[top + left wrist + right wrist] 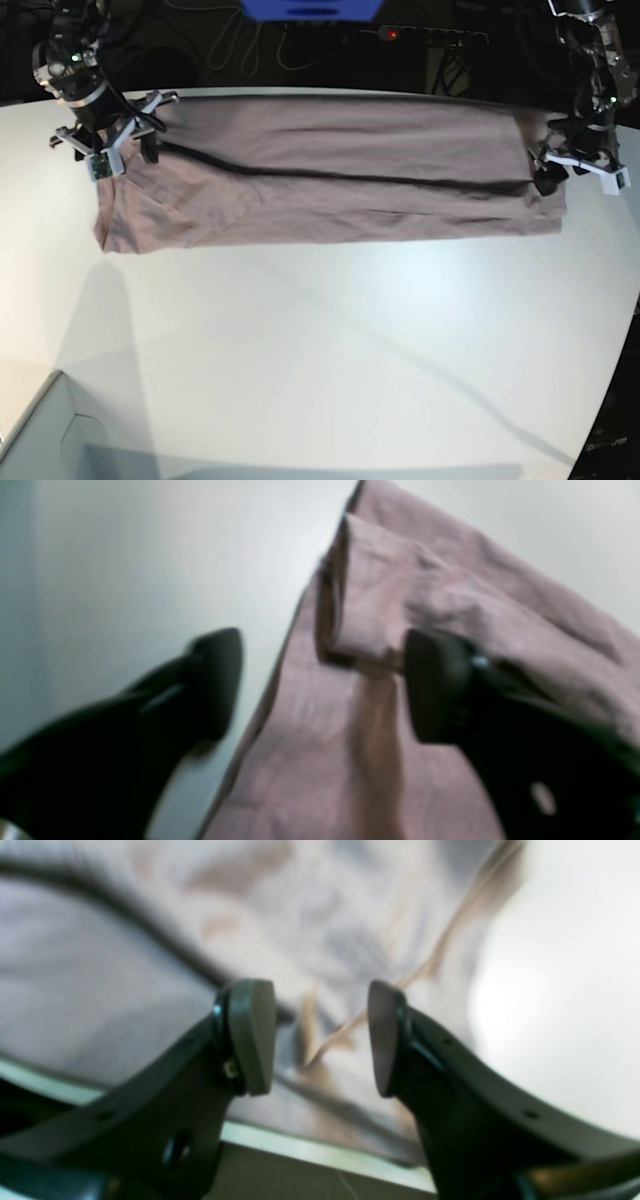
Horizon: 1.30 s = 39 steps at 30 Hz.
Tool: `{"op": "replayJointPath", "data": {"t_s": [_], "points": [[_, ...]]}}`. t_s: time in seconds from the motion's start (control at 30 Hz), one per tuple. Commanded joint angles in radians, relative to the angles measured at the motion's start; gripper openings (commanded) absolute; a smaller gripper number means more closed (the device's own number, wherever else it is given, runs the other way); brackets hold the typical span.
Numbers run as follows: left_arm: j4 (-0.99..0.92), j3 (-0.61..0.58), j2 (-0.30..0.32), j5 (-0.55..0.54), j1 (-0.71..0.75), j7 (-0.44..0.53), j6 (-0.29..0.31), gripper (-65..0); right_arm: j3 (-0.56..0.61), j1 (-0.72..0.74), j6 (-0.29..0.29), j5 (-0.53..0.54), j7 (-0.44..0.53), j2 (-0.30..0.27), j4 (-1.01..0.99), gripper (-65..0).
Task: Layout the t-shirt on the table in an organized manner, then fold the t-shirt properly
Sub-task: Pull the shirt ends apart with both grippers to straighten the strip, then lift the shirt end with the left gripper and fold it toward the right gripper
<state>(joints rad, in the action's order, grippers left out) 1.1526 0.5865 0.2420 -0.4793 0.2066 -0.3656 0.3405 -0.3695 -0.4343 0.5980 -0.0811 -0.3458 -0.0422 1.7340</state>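
Your left gripper (pixel 322 685) is released: its two matte black, rounded pads stand wide apart, one over bare table at the lower left of the left wrist view, the other over the cloth at centre right, with nothing between them. Your right gripper (pixel 321 1037) is also let go, its grey-green wedge-shaped pads parted with creased fabric showing in the gap but not pinched.

The t-shirt (pixel 330 185) lies in the upper half of the base view as a long, flat band of dusty mauve cotton, folded lengthwise, with a dark fold line running along its middle from left to right. Its surface is soft and lightly wrinkled; in the left wrist view a small doubled-over flap of hem sits just by the right-hand pad. In the base view, the grippers sit at the band's two short ends.

The table (pixel 330 350) is smooth, matte white, with a curved edge at the lower right.
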Motion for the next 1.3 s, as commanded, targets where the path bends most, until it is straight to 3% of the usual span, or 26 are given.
{"op": "replayJointPath", "data": {"t_s": [0.0, 0.07, 0.23, 0.47, 0.57, 0.83, 1.17, 1.27], "points": [[0.010, 0.000, -0.003, -0.006, -0.002, -0.003, 0.001, -10.1, -0.004, -0.005, 0.003, 0.014, 0.024, 0.000, 0.044, -34.8], [0.010, 0.000, -0.007, -0.006, -0.002, -0.003, 0.001, -7.0, -0.004, -0.007, 0.003, 0.014, 0.021, 0.011, 0.080, -34.4], [0.007, 0.000, -0.036, -0.006, -0.003, -0.002, 0.001, -6.8, 0.014, -0.001, 0.003, 0.013, 0.021, 0.035, 0.083, -34.4], [0.005, -0.012, -0.062, -0.006, -0.008, -0.002, 0.001, -8.1, 0.063, 0.053, 0.003, 0.013, 0.021, 0.029, -0.084, -34.4], [0.004, -0.010, -0.069, -0.006, -0.011, -0.002, 0.001, -19.0, 0.057, 0.082, 0.003, 0.013, 0.024, 0.023, -0.162, -34.4], [0.004, -0.009, -0.069, -0.006, -0.054, -0.002, 0.001, -63.7, 0.056, 0.116, 0.003, 0.011, 0.026, -0.022, -0.253, -34.6], [0.177, -0.012, -0.072, -0.005, -0.066, -0.002, 0.001, -65.0, 0.060, 0.188, 0.003, 0.011, 0.026, -0.054, -0.385, -34.6], [0.275, -0.012, -0.120, 0.004, -0.063, -0.003, 0.001, -65.0, 0.060, 0.190, 0.003, 0.011, 0.026, -0.054, -0.392, -34.6]]}}
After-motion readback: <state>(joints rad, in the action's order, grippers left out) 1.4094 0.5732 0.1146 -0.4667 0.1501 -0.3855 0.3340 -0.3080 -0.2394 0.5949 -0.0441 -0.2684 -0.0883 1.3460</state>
